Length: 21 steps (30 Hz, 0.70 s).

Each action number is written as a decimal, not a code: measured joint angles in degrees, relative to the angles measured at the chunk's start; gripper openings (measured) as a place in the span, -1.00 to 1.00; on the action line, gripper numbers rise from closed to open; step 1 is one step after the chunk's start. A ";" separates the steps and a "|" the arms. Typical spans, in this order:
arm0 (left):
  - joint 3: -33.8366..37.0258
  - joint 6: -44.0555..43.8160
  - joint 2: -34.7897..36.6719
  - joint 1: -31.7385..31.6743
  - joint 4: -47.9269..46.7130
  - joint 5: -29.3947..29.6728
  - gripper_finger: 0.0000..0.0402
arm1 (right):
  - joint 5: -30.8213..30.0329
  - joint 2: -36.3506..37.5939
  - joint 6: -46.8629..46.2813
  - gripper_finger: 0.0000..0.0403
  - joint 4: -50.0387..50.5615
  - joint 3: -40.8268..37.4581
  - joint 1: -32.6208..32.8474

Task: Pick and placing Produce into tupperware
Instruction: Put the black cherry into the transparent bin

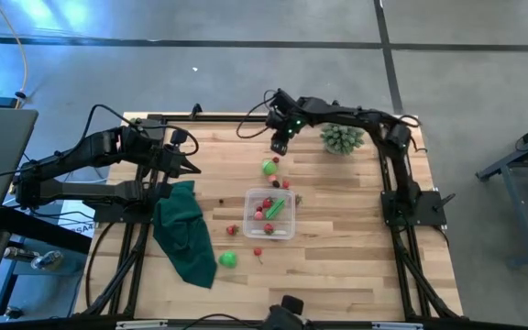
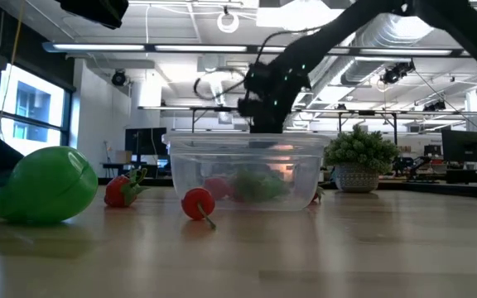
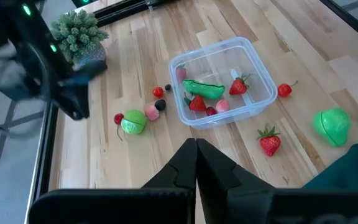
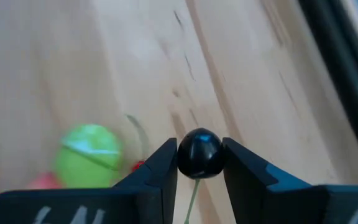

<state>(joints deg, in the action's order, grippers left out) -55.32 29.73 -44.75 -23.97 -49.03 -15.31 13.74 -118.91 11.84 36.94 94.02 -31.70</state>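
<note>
Landmark = tupperware [image 1: 269,213], clear, sitting mid-surface [image 1: 337,266].

Far left of it: left hand [image 1: 193,169], fingers pressed together, nothing in them, hovering over the surface's left part. Below that hand a dark green cloth [image 1: 183,234] lies crumpled, well left of the tupperware.

Just left of the tupperware: a strawberry [image 1: 232,230]; lower-left, a bright green round piece [image 1: 228,259] beside the cloth; a small red piece [image 1: 258,251] just by the front wall.

Inside the tupperware: an elongated green piece [image 3: 204,89] w/ several red and pink bits around it, incl. a strawberry [image 3: 239,86].

Behind the tupperware, toward the far edge: a green apple-like piece [image 1: 269,167], plus small red and dark bits near it.

Above those: right hand [image 1: 279,147], off the surface, pinching a small dark round berry [image 4: 199,153] w/ a thin stem hanging down.

Far right and behind: pale green spiky plant [image 1: 341,138] in a pot.
</note>
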 joint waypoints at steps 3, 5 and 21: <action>-0.01 -0.01 0.00 -0.02 -0.01 -0.01 -1.00 | 2.53 3.86 -0.69 -0.53 0.59 0.00 0.13; 0.00 0.01 0.00 0.00 -0.01 -0.01 -1.00 | 4.12 6.86 -1.78 -0.53 0.85 0.00 0.33; 0.00 0.01 0.00 -0.01 -0.01 -0.01 -1.00 | 7.12 22.25 -9.73 -0.53 3.16 0.04 14.34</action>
<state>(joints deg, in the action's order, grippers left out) -55.32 29.74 -44.75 -23.98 -49.04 -15.33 20.86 -96.67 2.11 40.10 94.06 -17.37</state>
